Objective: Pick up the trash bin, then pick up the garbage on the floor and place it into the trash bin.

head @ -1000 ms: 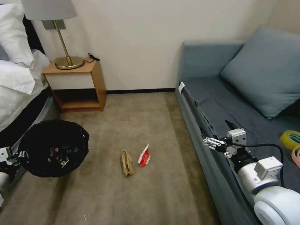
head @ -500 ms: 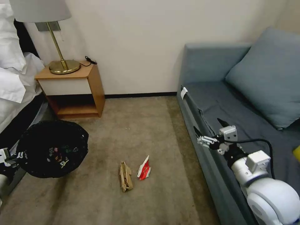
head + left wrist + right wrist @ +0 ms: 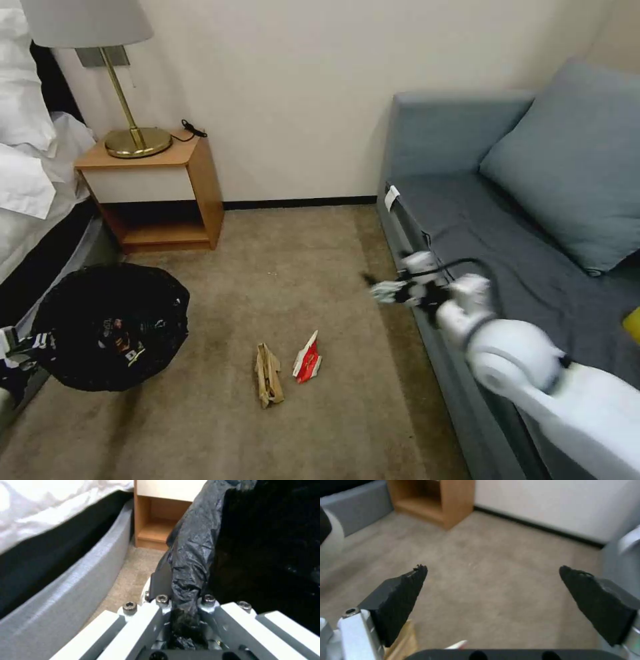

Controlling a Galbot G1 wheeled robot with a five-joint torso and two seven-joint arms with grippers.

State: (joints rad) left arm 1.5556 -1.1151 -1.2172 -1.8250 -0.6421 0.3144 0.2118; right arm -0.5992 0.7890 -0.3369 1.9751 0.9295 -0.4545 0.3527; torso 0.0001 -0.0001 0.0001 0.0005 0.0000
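White right arm with rounded, glossy joint housings and a black cable looping beside its wrist. The right gripper [image 3: 493,590] has two black, wedge-shaped fingertips [image 3: 403,597] on silver-white mounts. The left gripper [image 3: 185,620] has white, bar-like links fastened with dark hex-socket screws [image 3: 129,605].

Soft, even indoor light, faint floor shadows, motion-blurred right end effector [image 3: 375,289].

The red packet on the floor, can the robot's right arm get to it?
Probably yes. The right gripper is open above bare carpet, and nothing lies between it and the red packet, beside the brown paper.
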